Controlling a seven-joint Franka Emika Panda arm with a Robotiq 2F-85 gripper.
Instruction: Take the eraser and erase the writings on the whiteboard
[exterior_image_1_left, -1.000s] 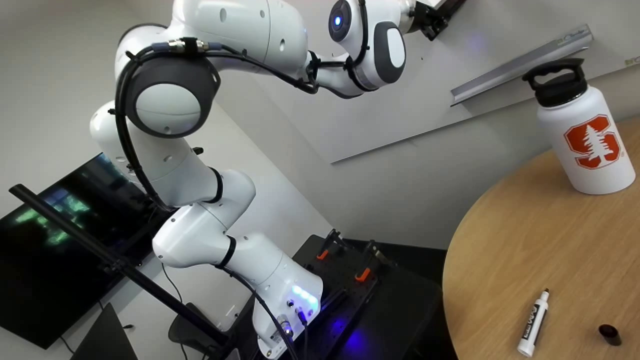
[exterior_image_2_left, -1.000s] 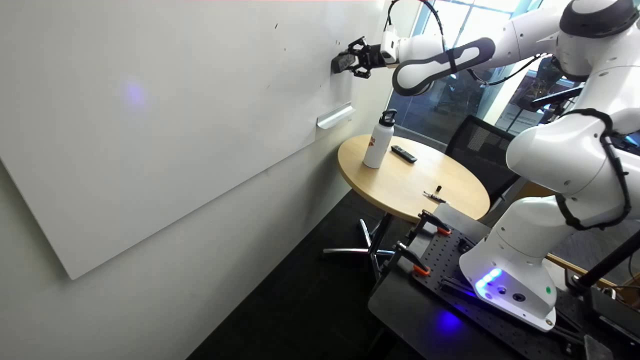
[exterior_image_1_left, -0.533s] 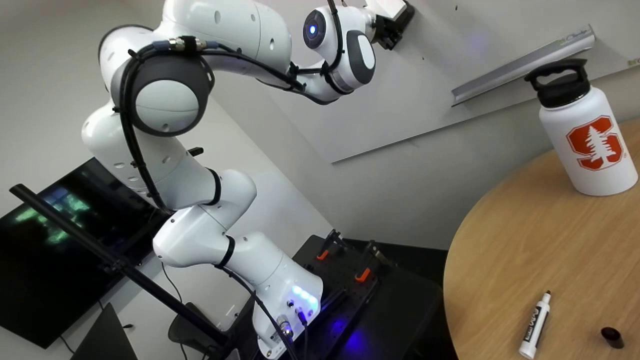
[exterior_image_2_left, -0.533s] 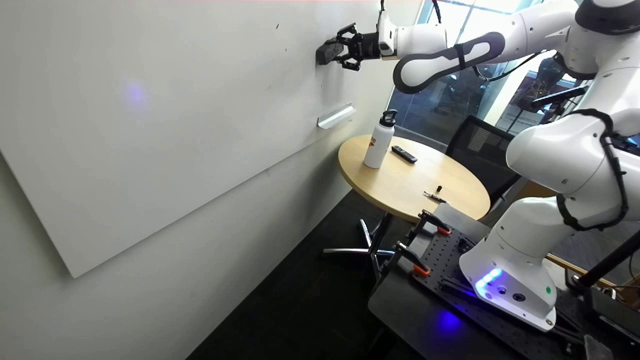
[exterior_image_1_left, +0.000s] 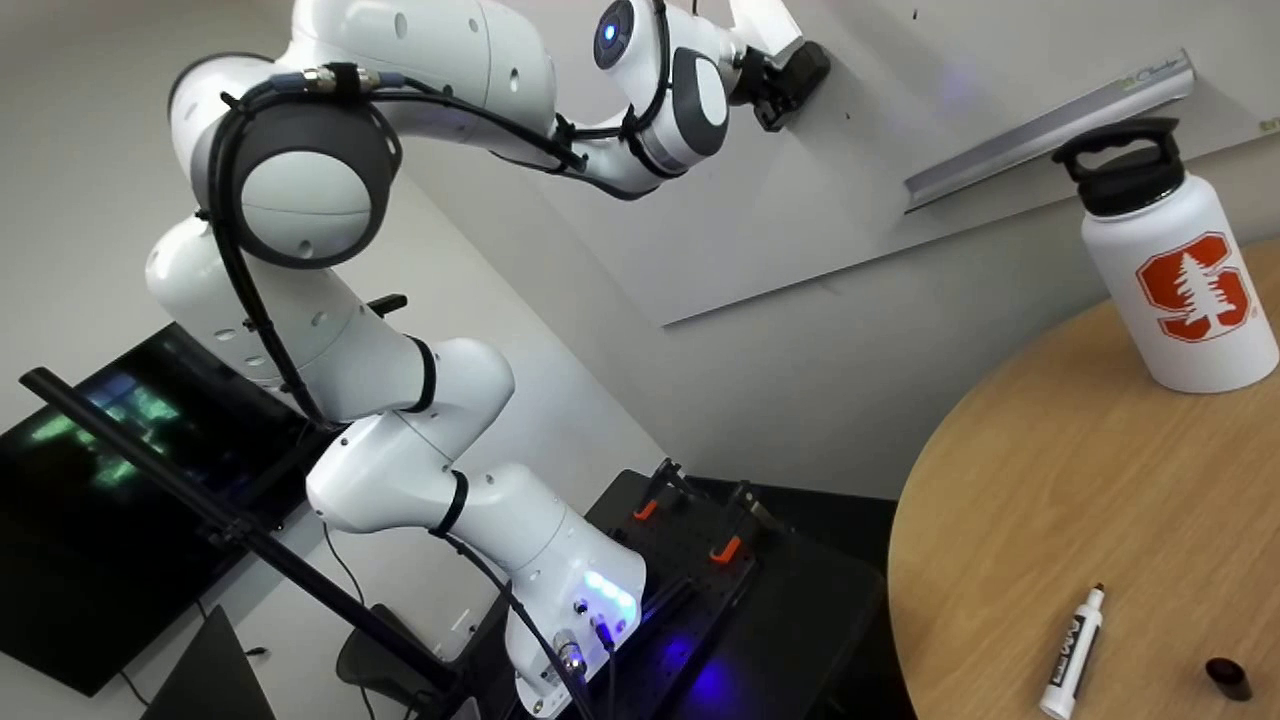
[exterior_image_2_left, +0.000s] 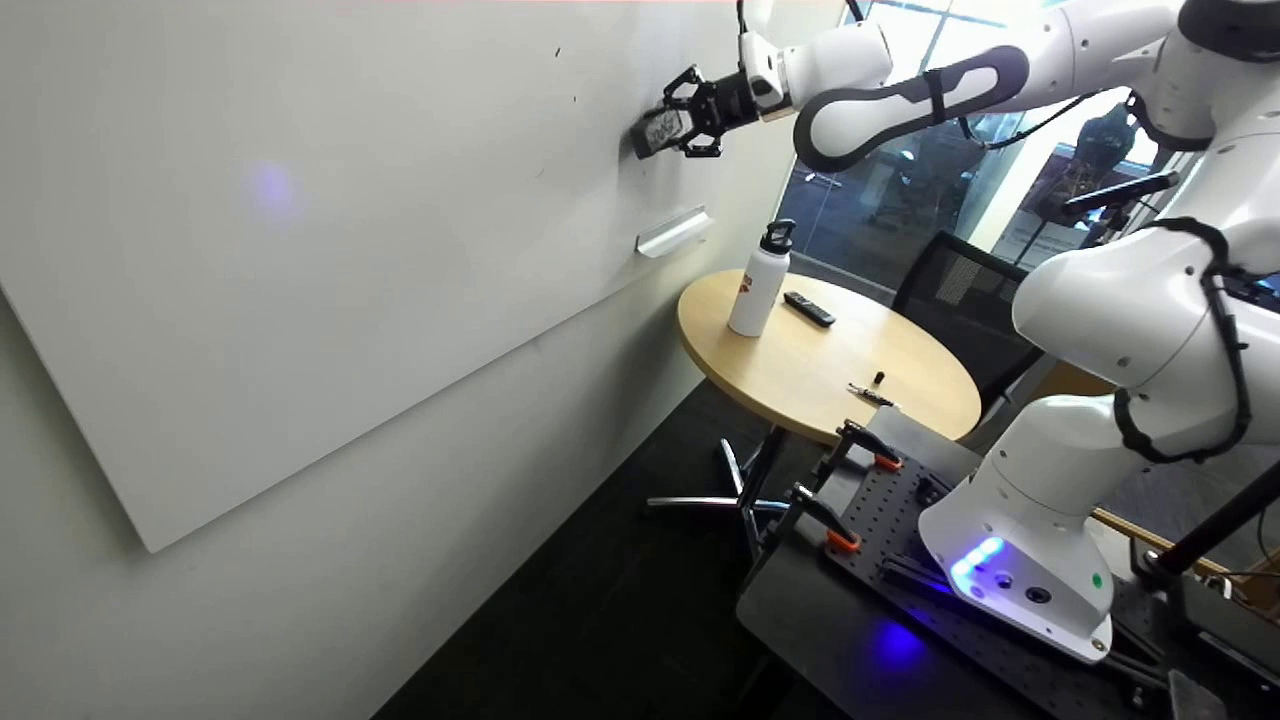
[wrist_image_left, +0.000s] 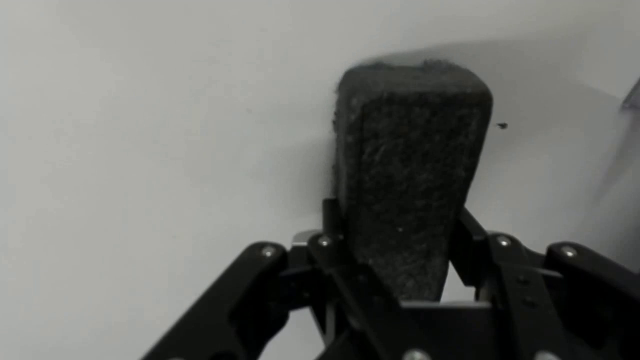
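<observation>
Whiteboard (exterior_image_2_left: 350, 250): a broad pale surface straight ahead of the pincer (wrist_image_left: 397, 225), reaching far past it to the left in an exterior view.
Eraser (wrist_image_left: 410, 145): a black block jutting forward out of the pincer, its far end toward the whiteboard; whether it touches the surface or stands just off it, I cannot tell.
Eraser's path: within the last second the pincer and eraser have shifted along the whiteboard, and the eraser now points lower in an exterior view. That suggests wiping is the step in hand, with the pickup done and the cleaning partway.
Pincer grip: pinching the eraser by its opposite long sides, jaws parted by no more than its width; nothing else shows between them.
Writings (wrist_image_left: 502, 125): a small dark speck, probably a remnant, sits just right of the pincer's load in the wrist view; in an exterior view a short stroke (exterior_image_2_left: 558, 52) and a smaller mark (exterior_image_2_left: 574, 98) lie left of the pincer and higher. The erasing therefore looks unfinished.
Ledge (exterior_image_2_left: 673, 232): grey metal, below the pincer and apart from it.
Worktop (exterior_image_2_left: 830, 370): well below the pincer, carrying the white bottle (exterior_image_2_left: 760, 280), a remote (exterior_image_2_left: 808, 309), an uncapped marker (exterior_image_1_left: 1073, 655) and its cap (exterior_image_1_left: 1228, 678) near it.
</observation>
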